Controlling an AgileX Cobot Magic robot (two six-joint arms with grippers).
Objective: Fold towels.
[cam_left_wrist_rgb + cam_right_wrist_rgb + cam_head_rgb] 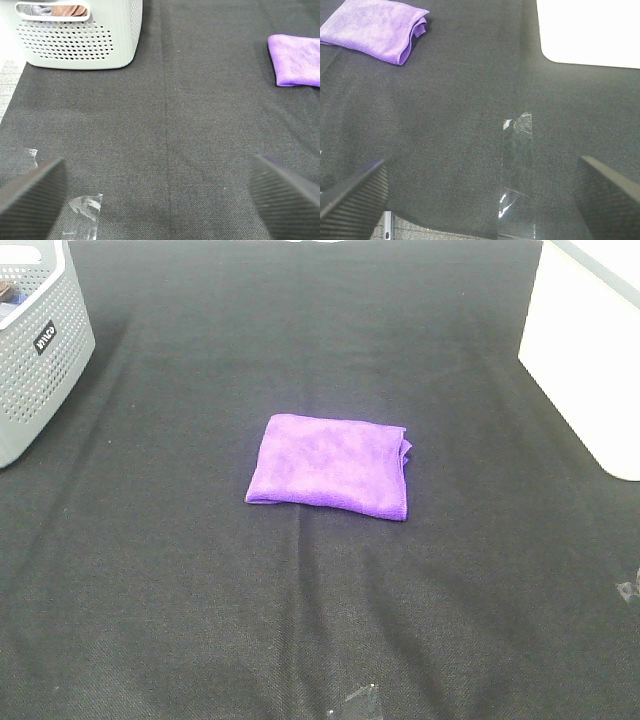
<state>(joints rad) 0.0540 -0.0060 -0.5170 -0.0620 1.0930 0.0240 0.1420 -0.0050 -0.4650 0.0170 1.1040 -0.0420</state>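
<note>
Black cloth table cover (200, 590) fills the field, faint creases running through it. White box (585, 350) at the far right edge; perforated grey basket (35, 340) at the far left, something brown showing through its handle slot in my left wrist view.

Purple towel (330, 462) lies near the middle of the cover, well apart from both containers. It already sits as a compact rectangle, several layers thick, with the loose edges stacked and slightly splayed on its right side and a rounded fold on the left. I judge it light, soft and limp: microfibre that will sag and slide on itself, no risk of damage, but layers may part if I pinch only the top one.

Best hold, I think: the stacked right-hand corners, pinching all layers together.

My left pincer (160, 192) hangs wide apart over bare cover, empty. My right pincer (480, 192) likewise spread, empty, near a strip of clear tape (517, 150).
</note>
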